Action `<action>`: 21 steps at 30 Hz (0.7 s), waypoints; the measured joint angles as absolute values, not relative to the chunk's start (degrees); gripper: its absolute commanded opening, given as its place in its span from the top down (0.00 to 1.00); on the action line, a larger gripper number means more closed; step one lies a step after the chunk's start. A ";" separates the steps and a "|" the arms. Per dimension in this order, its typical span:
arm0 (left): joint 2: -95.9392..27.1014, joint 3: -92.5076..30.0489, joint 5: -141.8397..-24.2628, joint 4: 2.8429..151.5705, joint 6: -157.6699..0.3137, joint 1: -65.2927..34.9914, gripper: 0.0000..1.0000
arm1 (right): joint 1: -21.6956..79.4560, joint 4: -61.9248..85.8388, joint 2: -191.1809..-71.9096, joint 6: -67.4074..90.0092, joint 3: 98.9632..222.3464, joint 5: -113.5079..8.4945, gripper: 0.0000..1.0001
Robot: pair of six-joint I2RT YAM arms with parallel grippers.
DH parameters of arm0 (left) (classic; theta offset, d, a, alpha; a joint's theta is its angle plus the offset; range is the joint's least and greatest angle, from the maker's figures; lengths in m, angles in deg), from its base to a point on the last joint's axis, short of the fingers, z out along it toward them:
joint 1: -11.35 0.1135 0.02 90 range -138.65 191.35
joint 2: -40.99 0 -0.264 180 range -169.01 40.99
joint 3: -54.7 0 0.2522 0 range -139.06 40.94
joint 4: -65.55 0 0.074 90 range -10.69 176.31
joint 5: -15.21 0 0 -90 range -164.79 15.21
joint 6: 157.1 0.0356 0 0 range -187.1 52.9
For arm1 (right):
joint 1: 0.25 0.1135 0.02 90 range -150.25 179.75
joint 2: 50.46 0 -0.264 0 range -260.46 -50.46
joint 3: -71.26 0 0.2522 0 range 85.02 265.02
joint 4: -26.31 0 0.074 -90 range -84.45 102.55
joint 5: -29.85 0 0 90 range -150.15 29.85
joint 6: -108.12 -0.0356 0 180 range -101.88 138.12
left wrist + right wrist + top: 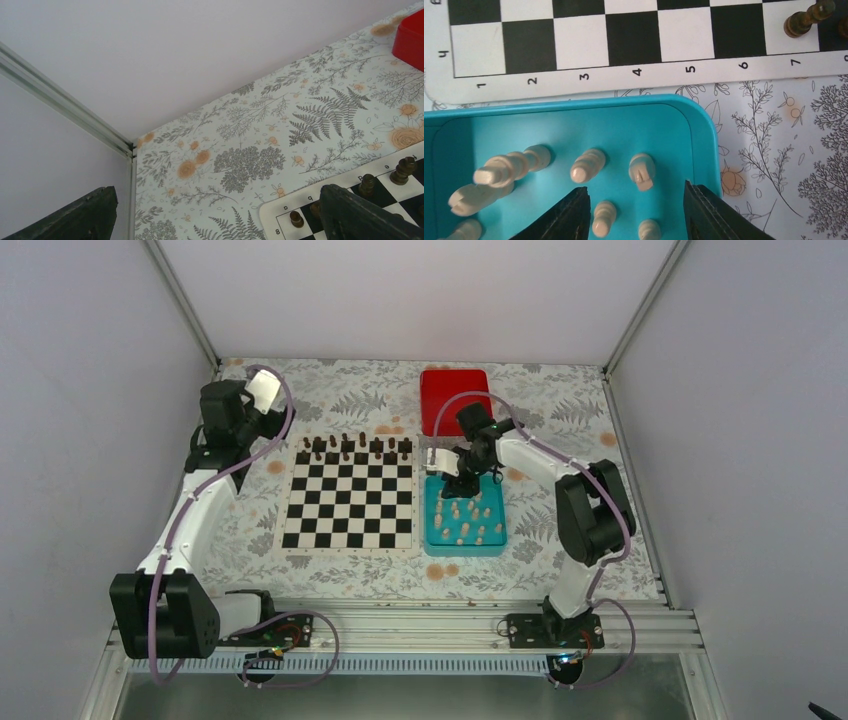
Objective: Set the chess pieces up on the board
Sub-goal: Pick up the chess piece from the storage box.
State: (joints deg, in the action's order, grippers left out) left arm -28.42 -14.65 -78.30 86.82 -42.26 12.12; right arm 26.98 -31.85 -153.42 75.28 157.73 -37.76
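Observation:
The chequered board (349,505) lies mid-table with dark brown chessmen (345,447) on its far rows; its edge shows in the right wrist view (624,75) and a corner in the left wrist view (280,207). Several pale cream chess pieces (465,520) stand in a teal tray (497,540). My right gripper (462,485) hangs open over the tray's far end; in its wrist view the gripper (636,207) has cream pieces (642,171) between and below its fingers (569,215). My left gripper (215,215) is open and empty, raised at the far left near the board's corner.
A red box (455,395) sits behind the tray, also in the left wrist view (410,37). Enclosure walls and metal posts close in the far left corner (132,147). The floral tablecloth (560,430) surrounds the board and tray.

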 measured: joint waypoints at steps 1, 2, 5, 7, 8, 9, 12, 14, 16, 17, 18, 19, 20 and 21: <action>-28.42 -14.54 -78.34 86.67 -42.26 12.23 0.00 | 27.19 -31.70 -153.84 75.19 157.97 -38.13 0.52; -28.42 -14.41 -78.39 86.53 -42.26 12.39 0.00 | 27.50 -31.43 -154.38 75.09 158.14 -38.52 0.52; -28.40 -13.84 -78.63 86.12 -42.26 12.91 0.00 | 28.18 -31.00 -155.52 75.02 158.23 -39.18 0.54; -28.40 -13.47 -78.93 85.77 -42.26 13.17 0.00 | 28.35 -30.74 -155.98 74.89 158.25 -39.55 0.54; -28.40 -13.36 -79.13 85.68 -42.26 13.35 0.00 | 28.51 -30.67 -156.11 74.82 158.25 -39.74 0.55; -28.40 -13.28 -79.37 85.55 -42.26 13.50 0.00 | 28.57 -30.58 -156.20 74.80 158.27 -39.88 0.55; -28.40 -13.23 -79.89 85.38 -42.28 13.79 0.00 | 28.64 -30.12 -156.42 74.47 158.27 -40.18 0.55; -28.38 -13.23 -80.18 85.35 -42.28 13.87 0.00 | 28.62 -29.71 -156.50 74.32 158.27 -40.47 0.56; -28.38 -13.23 -80.51 85.35 -42.28 14.00 0.00 | 28.64 -29.25 -156.59 74.17 158.25 -40.68 0.56; -28.38 -13.23 -80.72 85.33 -42.28 14.09 0.00 | 28.66 -29.01 -156.61 74.10 158.25 -40.79 0.56; -28.38 -13.23 -80.90 85.35 -42.28 14.11 0.00 | 28.68 -28.83 -156.61 74.04 158.25 -40.92 0.56; -28.38 -13.23 -81.05 85.35 -42.28 14.14 0.00 | 28.68 -28.62 -156.61 74.01 158.25 -41.01 0.56; -28.38 -13.21 -81.10 85.35 -42.28 14.14 0.00 | 28.70 -28.44 -156.63 73.99 158.25 -41.03 0.56; -28.38 -13.19 -81.25 85.35 -42.28 14.14 0.00 | 28.75 -28.22 -156.70 73.97 158.25 -41.16 0.57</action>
